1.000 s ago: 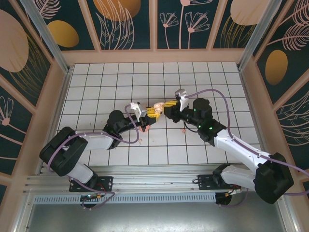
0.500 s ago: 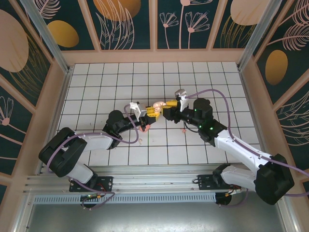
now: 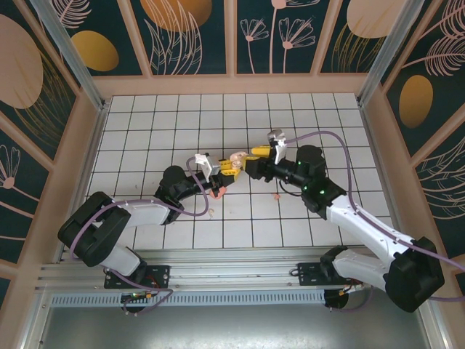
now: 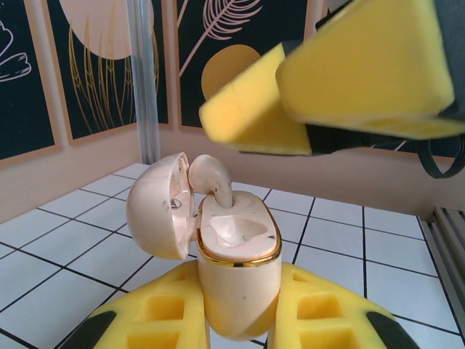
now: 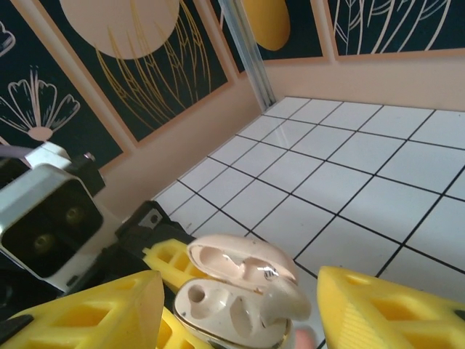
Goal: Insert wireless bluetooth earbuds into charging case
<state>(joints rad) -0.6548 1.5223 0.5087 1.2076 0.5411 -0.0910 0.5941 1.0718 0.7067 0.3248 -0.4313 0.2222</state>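
Note:
My left gripper (image 4: 238, 323) is shut on the beige, gold-rimmed charging case (image 4: 238, 269), held upright with its lid (image 4: 156, 207) swung open. A pale beige earbud (image 4: 212, 178) stands with its stem in the far slot; the near slot looks vacant. My right gripper (image 5: 243, 320) is open, its yellow fingers (image 5: 94, 313) apart on either side of the case (image 5: 218, 309) and earbud (image 5: 287, 298), gripping nothing. In the top view the case (image 3: 236, 158) sits between the left gripper (image 3: 226, 169) and the right gripper (image 3: 252, 155). A salmon-pink case (image 3: 221, 190) lies on the tiles below them.
Two more small earbuds lie loose on the white tiled floor, one (image 3: 211, 212) by the left forearm and one (image 3: 276, 195) under the right arm. Patterned walls and metal posts enclose the floor. Open tiles stretch behind and to both sides.
The right arm has risen a little and opened its gripper wider. The left arm and case have stayed put.

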